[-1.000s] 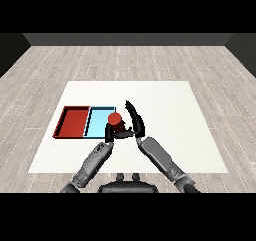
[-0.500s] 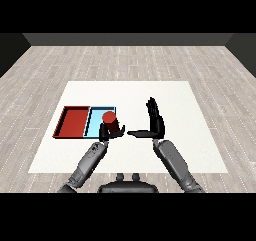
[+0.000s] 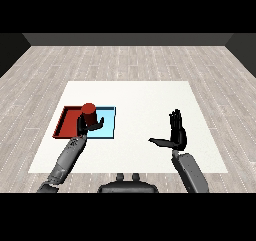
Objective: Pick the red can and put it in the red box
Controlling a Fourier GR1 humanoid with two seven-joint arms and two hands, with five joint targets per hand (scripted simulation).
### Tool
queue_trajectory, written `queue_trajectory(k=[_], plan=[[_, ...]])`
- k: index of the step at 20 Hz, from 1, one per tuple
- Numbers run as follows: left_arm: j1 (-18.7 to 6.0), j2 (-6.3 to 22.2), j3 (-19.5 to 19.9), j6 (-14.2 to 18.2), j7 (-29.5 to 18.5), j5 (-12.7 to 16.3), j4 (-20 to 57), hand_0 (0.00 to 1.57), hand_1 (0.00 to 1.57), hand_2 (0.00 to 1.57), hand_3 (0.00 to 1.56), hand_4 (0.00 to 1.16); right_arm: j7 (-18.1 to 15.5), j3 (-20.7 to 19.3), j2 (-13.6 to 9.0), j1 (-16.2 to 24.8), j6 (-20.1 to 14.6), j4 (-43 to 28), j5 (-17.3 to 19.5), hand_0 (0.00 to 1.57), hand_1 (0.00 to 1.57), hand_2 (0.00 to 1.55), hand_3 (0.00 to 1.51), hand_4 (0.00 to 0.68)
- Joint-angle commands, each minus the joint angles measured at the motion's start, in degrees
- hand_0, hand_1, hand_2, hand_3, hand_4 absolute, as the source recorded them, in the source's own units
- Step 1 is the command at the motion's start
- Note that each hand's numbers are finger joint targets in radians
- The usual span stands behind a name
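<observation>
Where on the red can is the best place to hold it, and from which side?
Around its upright side wall, from the near side. The red can stands vertical, a round cylinder, and the left hand already curls round its lower body this way, leaving the top free for lowering into the red tray.

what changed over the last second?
The left hand, curled round the can, carried it left from over the blue tray to the boundary with the red tray. The right hand let go of the can, swung out right, fingers straight. Trays and table unchanged.
</observation>
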Motion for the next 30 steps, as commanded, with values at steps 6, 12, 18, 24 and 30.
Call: queue_trajectory(k=[6, 12, 18, 24, 30], plan=[[-5.3, 9.6, 9.6, -6.3, 1.3, 0.3, 16.9, 1.57, 1.57, 1.57, 1.5, 1.12, -0.7, -4.2, -0.9, 2.6, -0.9, 3.2, 2.1, 0.0, 0.0, 0.0, 0.0, 0.0], [-14.5, 6.2, 11.0, -5.8, -3.1, -3.3, 39.7, 1.57, 1.57, 1.56, 1.47, 1.08, 3.7, -5.1, -0.8, -3.1, -1.0, 9.6, 2.8, 0.0, 0.0, 0.0, 0.0, 0.0], [-22.7, 3.5, 11.8, -2.3, -0.5, -5.8, 54.7, 1.55, 1.55, 1.46, 1.43, 1.01, -2.9, -7.5, 0.9, -2.9, 4.5, 16.2, -0.3, 0.0, 0.0, 0.0, 0.0, 0.0], [-23.8, 5.4, 10.8, -5.0, 7.1, -7.6, 63.7, 0.59, 0.59, 0.63, 0.41, 0.78, -3.3, -8.8, 0.8, -4.2, 4.3, 18.5, 0.0, 0.0, 0.0, 0.0, 0.0, 0.0], [-21.7, 6.7, 15.8, -3.8, 7.0, -3.3, 65.2, 1.28, 1.28, 1.17, 0.0, 0.7, -2.4, -10.2, 1.1, -9.6, 4.6, 22.1, -0.1, 0.0, 0.0, 0.0, 0.0, 0.0]])
